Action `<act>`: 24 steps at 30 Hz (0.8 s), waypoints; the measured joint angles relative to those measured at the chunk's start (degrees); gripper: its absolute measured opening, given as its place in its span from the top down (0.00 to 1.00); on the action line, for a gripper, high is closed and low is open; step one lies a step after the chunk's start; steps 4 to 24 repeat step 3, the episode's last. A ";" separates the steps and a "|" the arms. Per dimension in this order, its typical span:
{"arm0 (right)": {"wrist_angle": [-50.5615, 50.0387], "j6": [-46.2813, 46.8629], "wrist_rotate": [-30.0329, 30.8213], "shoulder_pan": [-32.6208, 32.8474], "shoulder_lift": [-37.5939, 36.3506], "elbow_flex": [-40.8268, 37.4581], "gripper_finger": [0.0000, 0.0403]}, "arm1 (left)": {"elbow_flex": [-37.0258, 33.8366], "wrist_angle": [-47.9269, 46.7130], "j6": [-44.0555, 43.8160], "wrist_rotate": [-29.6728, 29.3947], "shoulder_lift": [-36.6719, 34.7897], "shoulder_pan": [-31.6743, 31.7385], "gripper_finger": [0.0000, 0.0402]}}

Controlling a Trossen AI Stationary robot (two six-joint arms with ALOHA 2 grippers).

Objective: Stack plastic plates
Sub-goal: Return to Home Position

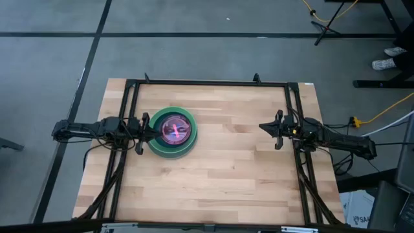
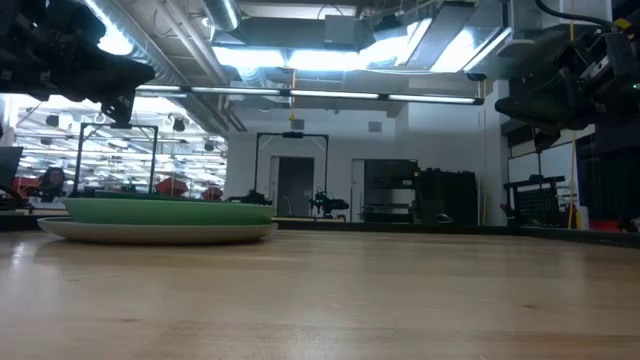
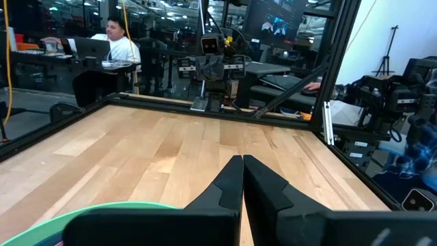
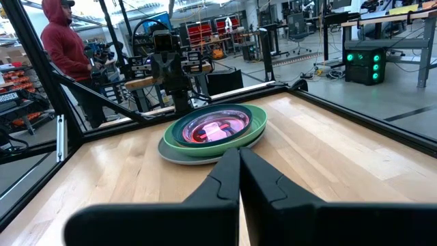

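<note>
Left hand [image 1: 147,131] is hovering at the left rim of the stack of plastic plates [image 1: 171,132], fingers pressed together, tips meeting in a point in its own wrist view [image 3: 242,160]; low view is showing this arm raised above the stack, not touching it; right hand [image 1: 262,127] is hanging over the right side of the surface [image 1: 226,175], well apart from the stack, fingers also pressed together [image 4: 239,152] and pinching nothing; both hands are pointing inward at each other across the surface.

Stack is sitting on the left half of the surface, just in front of the left hand; pink plate [image 1: 173,129] is lying on top in the middle, translucent; a wider green plate [image 4: 256,119] is ringing it; a pale grey plate [image 4: 171,154] is showing at the bottom, resting flat on the wood; from low view the green rim is lying level on the pale bottom plate; plates between are nested and hard to tell apart.

Black metal frame [image 1: 207,83] is running around the surface edges; a person in a red hooded top [image 4: 65,48] is standing beyond the surface; a seated person in a white top [image 3: 119,44] is at a desk in the room behind.
</note>
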 joint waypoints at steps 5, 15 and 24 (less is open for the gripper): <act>0.00 0.00 0.00 0.00 0.00 0.00 1.00 | -0.01 0.00 -0.01 -0.01 0.02 0.00 0.99; 0.00 0.00 0.00 0.00 0.00 0.00 1.00 | -0.01 0.00 -0.01 -0.01 0.02 0.00 0.99; 0.00 0.00 0.00 0.00 0.00 0.00 1.00 | -0.01 0.00 -0.01 -0.01 0.02 0.00 0.99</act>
